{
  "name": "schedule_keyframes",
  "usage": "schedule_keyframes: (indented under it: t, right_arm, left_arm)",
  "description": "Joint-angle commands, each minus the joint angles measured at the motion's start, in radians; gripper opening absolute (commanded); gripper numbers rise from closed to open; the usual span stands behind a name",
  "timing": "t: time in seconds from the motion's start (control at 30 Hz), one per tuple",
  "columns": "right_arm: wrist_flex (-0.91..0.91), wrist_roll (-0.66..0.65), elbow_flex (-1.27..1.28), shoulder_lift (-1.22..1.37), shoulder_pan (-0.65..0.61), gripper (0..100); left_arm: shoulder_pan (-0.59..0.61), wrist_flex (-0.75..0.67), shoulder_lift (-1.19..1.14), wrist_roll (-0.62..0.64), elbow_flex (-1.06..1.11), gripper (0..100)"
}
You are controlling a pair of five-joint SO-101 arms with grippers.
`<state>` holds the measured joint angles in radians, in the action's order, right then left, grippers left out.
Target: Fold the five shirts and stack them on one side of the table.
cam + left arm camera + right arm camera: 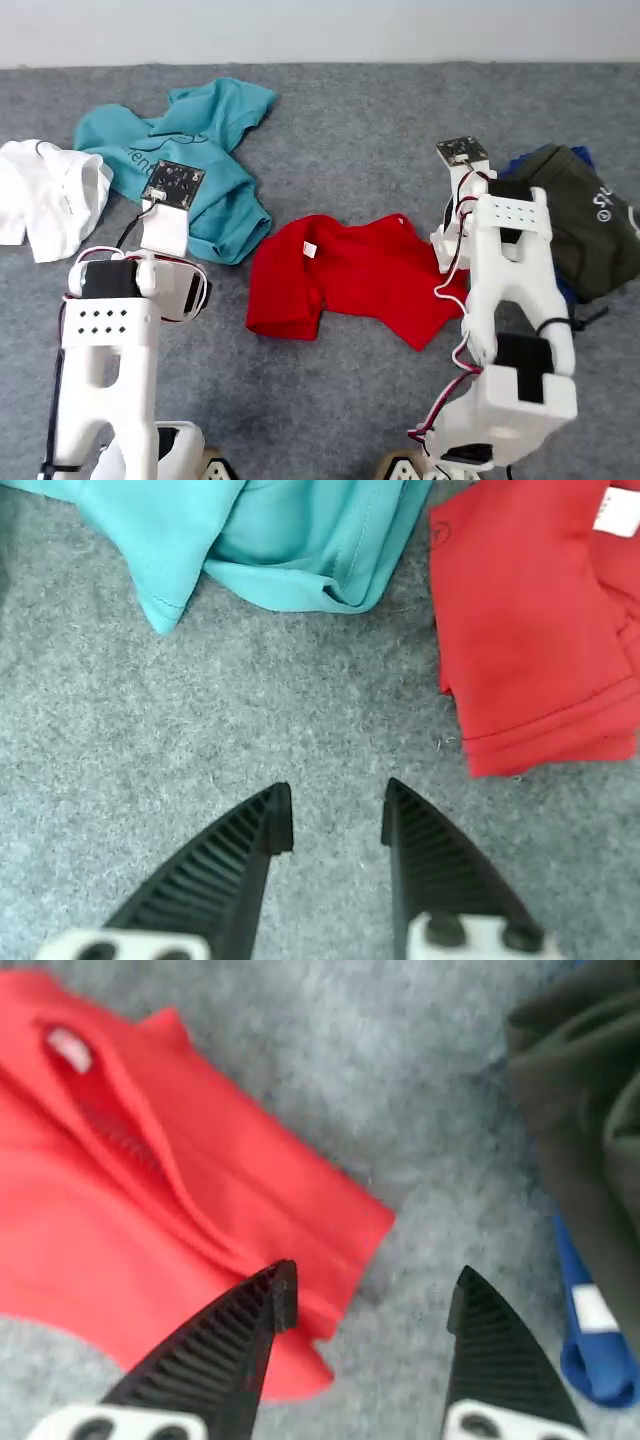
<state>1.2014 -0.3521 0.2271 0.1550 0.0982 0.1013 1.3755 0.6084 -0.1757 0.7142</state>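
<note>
**Red shirt laid out mid-table, both arms poised at its edges, nothing folded yet**

The red shirt (350, 275) lies roughly flat on the grey table (350, 130), collar tag up. It looks like the first piece to be worked, since it sits between the two arms where both can reach it.

The right arm (510, 260) hangs over the red shirt's edge on its own side. Its jaws are part open and empty, one over the red cloth and the other over bare table. That straddle suits closing on the hem.

The left arm (105, 330) stands off the red shirt's opposite edge. Its jaws are parted and hold nothing, over bare table between the red shirt and the teal shirt (190, 160).

A white shirt (50, 195) lies crumpled beyond the teal one, farther from the red shirt. A dark olive shirt (585, 215) is heaped past the red shirt on the right arm's side, lying on top of a blue shirt (590, 1350). I judge all four are simply waiting their turn.

The high view supplies the whole layout and the white shirt. The wrist views supply the jaw gaps. The right wrist view also brings out the blue shirt's rolled edge and pale tag, a mere sliver from above. The left wrist view adds the stitched hems of the red and teal shirts.
</note>
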Motion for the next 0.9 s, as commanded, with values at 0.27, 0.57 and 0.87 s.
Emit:
schedule_keyframes:
  t: [0.27, 0.57, 0.87]
  right_arm:
    - [-0.122, -0.008, -0.012, 0.097, -0.013, 0.0]
    - [-0.119, -0.008, -0.051, -0.019, -0.015, 0.9]
    - [-0.022, -0.005, -0.044, -0.289, -0.015, 0.9]
  left_arm:
    - [-0.006, 0.006, -0.002, -0.017, -0.038, 16]
    - [-0.006, 0.006, -0.002, -0.017, -0.036, 16]
    - [-0.006, 0.006, -0.002, -0.017, -0.036, 16]
